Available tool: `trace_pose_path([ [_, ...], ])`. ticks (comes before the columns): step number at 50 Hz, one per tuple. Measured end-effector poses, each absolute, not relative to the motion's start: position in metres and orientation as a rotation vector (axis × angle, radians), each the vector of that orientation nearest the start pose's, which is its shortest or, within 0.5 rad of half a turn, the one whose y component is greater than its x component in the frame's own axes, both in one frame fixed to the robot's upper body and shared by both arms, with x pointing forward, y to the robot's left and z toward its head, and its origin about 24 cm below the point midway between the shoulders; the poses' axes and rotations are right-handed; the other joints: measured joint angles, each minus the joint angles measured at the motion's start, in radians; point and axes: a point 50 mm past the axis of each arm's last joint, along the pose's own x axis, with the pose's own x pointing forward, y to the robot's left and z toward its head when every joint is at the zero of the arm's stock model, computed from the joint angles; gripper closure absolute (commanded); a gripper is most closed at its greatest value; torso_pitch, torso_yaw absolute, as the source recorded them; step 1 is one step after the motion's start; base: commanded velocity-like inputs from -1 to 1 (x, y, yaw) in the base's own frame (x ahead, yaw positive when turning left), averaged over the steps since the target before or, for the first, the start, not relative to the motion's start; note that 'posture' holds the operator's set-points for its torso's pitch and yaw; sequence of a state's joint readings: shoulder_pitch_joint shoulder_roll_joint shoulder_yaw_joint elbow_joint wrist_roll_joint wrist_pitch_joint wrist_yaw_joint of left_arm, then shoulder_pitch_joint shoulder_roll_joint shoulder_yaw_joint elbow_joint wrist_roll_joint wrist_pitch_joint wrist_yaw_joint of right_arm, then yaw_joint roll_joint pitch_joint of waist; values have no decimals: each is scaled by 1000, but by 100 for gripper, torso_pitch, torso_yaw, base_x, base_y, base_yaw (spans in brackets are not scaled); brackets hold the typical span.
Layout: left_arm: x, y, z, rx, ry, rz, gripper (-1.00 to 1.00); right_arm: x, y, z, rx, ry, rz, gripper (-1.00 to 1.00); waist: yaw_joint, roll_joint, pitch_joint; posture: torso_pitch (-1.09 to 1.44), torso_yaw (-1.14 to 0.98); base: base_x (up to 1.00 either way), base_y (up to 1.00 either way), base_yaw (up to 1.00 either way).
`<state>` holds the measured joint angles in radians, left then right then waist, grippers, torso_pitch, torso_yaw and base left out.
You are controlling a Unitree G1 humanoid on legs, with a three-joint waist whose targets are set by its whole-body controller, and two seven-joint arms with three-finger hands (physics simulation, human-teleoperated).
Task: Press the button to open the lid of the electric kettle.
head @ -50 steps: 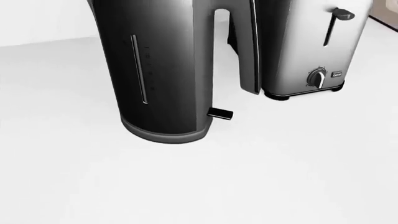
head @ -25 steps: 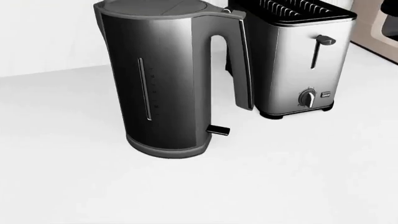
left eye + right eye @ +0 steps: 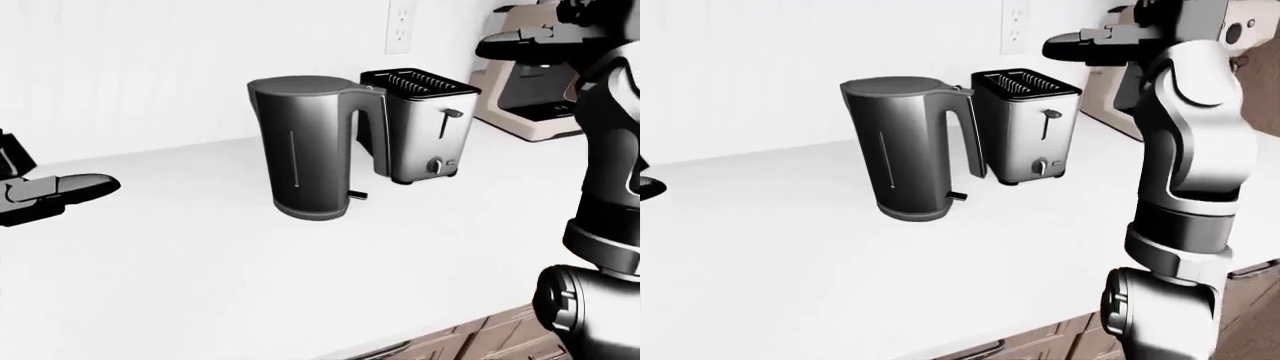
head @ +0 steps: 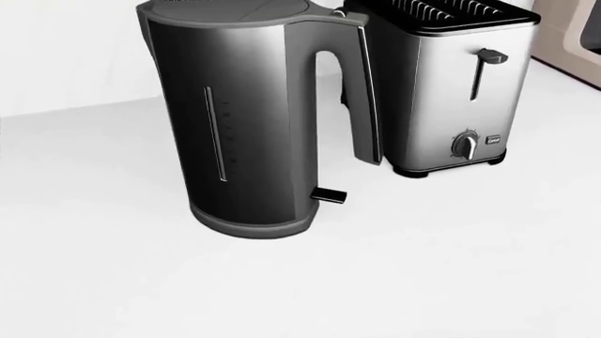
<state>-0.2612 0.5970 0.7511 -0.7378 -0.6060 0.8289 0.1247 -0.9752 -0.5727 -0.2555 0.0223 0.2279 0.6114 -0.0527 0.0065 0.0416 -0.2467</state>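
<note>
Right hand [image 3: 1095,37]: right-eye view, upper right of the frame, raised on its bent arm [image 3: 1185,150]; dark fingers point toward frame left, loosely spread, gripping nothing.
Kettle [image 3: 908,148]: right-eye view, middle left, upright on the counter [image 3: 790,247]; it stands lower in the frame than the right hand and well to its left, apart from it.
Lid [image 3: 890,88]: right-eye view, down flat on top of the kettle.
Toaster [image 3: 1026,126]: right-eye view, just right of the kettle's handle, between kettle and arm.
Outlet [image 3: 1016,26]: right-eye view, on the wall at the top, above the toaster.

Left hand [image 3: 50,196]: left-eye view, at the left edge, mid-height; fingers stretched flat toward frame right, holding nothing, hovering over the counter.
Kettle, left-eye view: centre of the frame, well to the right of the left hand, with bare counter between them.
Right hand, left-eye view: top right corner, higher than the kettle and toaster, touching neither.
Coffee maker [image 3: 530,97]: left-eye view, upper right, beyond the toaster, partly hidden by the arm.
Cabinet [image 3: 470,341]: left-eye view, lower right, under the counter's edge.

Head view: no hand shows.
Kettle, head view: fills the upper left and centre; handle [image 4: 361,91] faces frame right; a small black tab [image 4: 327,196] sticks out at its base.
Toaster, head view: upper right, close beside the handle; lever [image 4: 487,58] up, knob [image 4: 464,145] low on its face.
</note>
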Motion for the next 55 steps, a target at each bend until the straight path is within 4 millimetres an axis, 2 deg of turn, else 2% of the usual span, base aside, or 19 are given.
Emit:
trace_pose_path([
  [10,194,289,270,102,-411,346,-100,351,-220,332,-138,-388,-202,-100,3,11,4,-40,0,0,0,0],
  [28,197,288,269,104,-389,339,-100,378,-200,332,-134,-318,-105,-100,1,17,5,-40,0,0,0,0],
  [43,197,286,271,108,-405,329,-100,384,-179,346,-144,-320,-10,-100,-2,20,6,-40,0,0,0,0],
  [55,195,287,273,105,-409,331,-100,395,-161,342,-112,-238,90,-100,-3,25,8,-40,0,0,0,0],
])
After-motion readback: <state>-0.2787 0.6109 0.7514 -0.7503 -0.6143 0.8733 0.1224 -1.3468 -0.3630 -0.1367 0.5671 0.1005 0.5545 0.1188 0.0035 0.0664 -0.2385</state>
